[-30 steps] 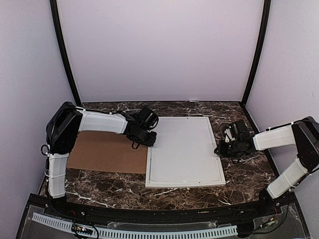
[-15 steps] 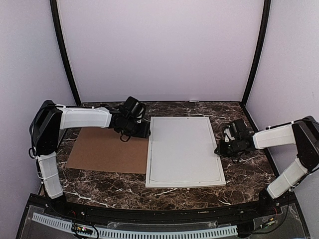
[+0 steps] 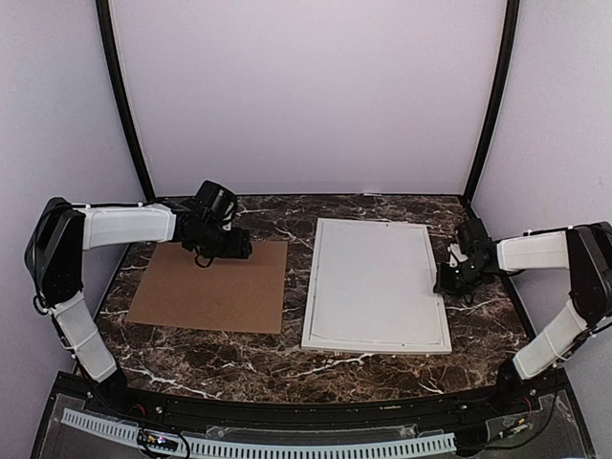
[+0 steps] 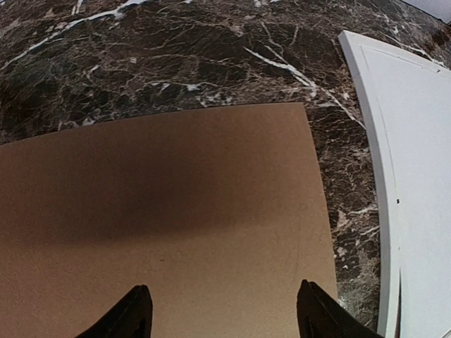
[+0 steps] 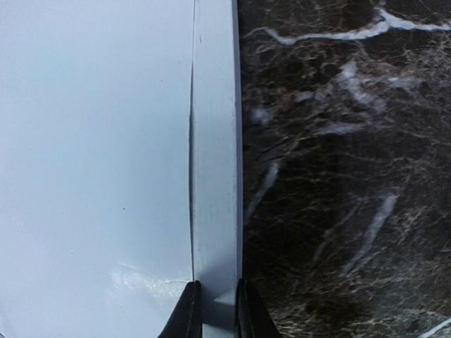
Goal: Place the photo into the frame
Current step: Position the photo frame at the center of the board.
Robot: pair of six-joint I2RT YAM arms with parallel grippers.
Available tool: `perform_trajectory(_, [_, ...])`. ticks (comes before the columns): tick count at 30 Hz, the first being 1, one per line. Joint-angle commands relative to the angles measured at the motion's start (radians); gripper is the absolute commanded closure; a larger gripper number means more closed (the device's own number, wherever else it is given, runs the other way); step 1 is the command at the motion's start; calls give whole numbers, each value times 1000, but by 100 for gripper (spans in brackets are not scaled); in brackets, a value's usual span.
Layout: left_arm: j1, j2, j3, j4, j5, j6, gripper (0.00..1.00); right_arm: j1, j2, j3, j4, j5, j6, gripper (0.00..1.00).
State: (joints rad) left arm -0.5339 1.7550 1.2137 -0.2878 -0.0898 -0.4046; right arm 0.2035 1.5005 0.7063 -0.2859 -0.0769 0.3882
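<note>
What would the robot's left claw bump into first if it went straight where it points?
Most likely the flat brown cardboard sheet: the left gripper aims its open fingers onto it, with nothing between. The gap above it is hard to judge.

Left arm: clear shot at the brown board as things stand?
Probably yes: the left fingers hang open just above the brown board, nothing lies on it, and the frame sits apart to its right.

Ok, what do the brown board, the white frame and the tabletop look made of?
Brown board: likely cardboard or fibreboard, matte; even tan, no shine. White frame: painted wood or plastic, cannot tell; smooth, faint sheen in the right wrist view. Tabletop: dark marble look with white veins; stone or printed laminate, unclear.
</note>
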Motion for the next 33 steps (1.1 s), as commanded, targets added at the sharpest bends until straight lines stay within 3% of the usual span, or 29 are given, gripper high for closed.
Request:
perform_trajectory(1, [76,-85,-58,-33,0,24,26,-62,31,53,-113,93,-58,85])
perform_trajectory(4, [162,-115,-109,-46,23,33,25,-77,30,92,-136,143,-74,78])
perform_trajectory(9, [323,-188,-184,-48,125,34,22,-63,-20,137,-120,95,-65,57])
perform_trajectory(16, [516,-252,-255,-37,262,14,9,80,-93,218,-55,7,14,41])
perform_trajectory(21, [684,-219,-264,-51,404,9,8,245,-2,317,43,-56,89,37])
perform_trajectory(33, [765,-117,-197,-110,351,115,9,574,441,723,108,-114,174,37])
